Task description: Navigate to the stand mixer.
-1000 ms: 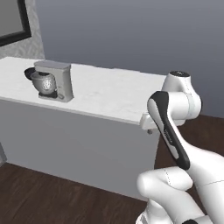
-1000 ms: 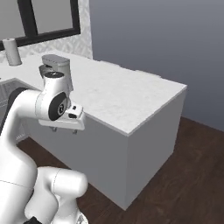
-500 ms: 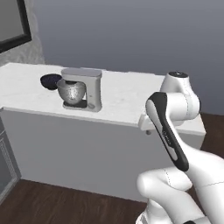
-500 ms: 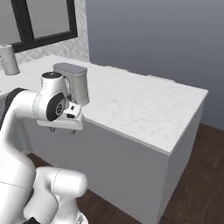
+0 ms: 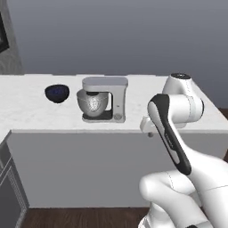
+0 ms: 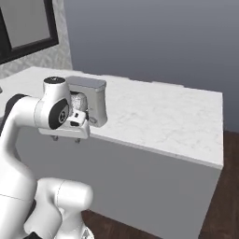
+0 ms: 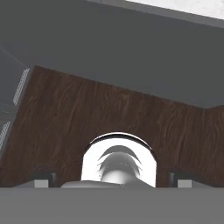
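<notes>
Folded above dark wood floor [image 7: 109, 113], fronting the white counter [image 5: 26, 111].

Gripper [image 7: 113, 178] tips barely visible, set wide apart, holding and touching nothing. Stand mixer [image 5: 101, 99] upright on counter, beside dark blue bowl [image 5: 57, 93]; partly hidden behind arm [image 6: 51, 109] from the right.

place: simulated kitchen
counter: white marble-look island counter [image 5: 40, 116]
appliance: stand mixer [image 5: 103, 99] on counter
dishware: dark blue bowl [image 5: 57, 92] beside it
floor: dark wood floor [image 7: 87, 113]
wall: plain grey
</notes>
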